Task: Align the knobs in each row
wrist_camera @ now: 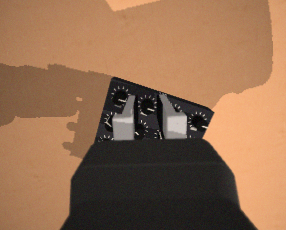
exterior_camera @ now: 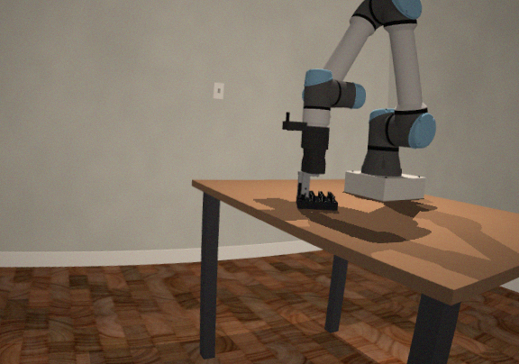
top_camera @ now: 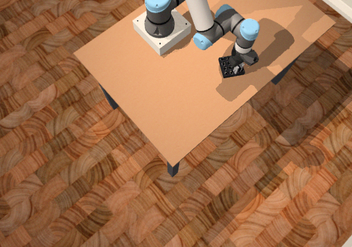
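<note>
The knob box [top_camera: 231, 68] is standing on the bench [top_camera: 171, 102], near the edge on the far side from the white base block [top_camera: 180, 36] and well apart from that block. In the exterior view the knob box [exterior_camera: 317, 202] is sitting flat near the bench [exterior_camera: 405, 263] corner closest to the back wall, with the arm's shadow lying across it.

The arm is reaching down from above, and the gripper [top_camera: 238, 68] is hanging vertically over the box's outer end. In the exterior view the gripper [exterior_camera: 305, 193] is standing down among the knobs at the box's left end.

Wrist view: the two grey fingers are standing apart, one on either side of a single black knob [wrist_camera: 147, 104]. A dark gap is showing between each pad and that knob, so the fingers are parted and clamping nothing. The gripper [wrist_camera: 148, 124] is centred on this knob. White marks are ringing the neighbouring knobs; printed names are too small to read, so the knob's row and number cannot be told.

The knob box [wrist_camera: 202, 111] is appearing skewed in this view, its corner pointing right.
</note>
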Action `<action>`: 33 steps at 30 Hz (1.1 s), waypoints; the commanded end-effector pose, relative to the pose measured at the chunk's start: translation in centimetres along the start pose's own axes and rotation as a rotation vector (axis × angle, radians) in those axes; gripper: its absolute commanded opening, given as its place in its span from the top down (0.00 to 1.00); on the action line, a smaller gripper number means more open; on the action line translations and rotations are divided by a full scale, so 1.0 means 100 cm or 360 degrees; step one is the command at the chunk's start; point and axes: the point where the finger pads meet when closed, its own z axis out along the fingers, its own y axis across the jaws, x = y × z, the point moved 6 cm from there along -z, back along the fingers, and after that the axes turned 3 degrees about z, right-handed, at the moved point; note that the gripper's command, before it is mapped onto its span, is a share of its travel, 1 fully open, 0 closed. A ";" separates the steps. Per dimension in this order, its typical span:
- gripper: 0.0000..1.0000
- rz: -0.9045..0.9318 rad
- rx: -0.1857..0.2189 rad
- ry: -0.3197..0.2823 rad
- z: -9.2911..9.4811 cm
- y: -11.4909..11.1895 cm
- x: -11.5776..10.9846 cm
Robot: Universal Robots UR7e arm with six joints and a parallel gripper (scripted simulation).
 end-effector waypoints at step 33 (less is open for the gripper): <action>0.54 0.0000 0.0001 0.0002 -0.038 0.000 0.000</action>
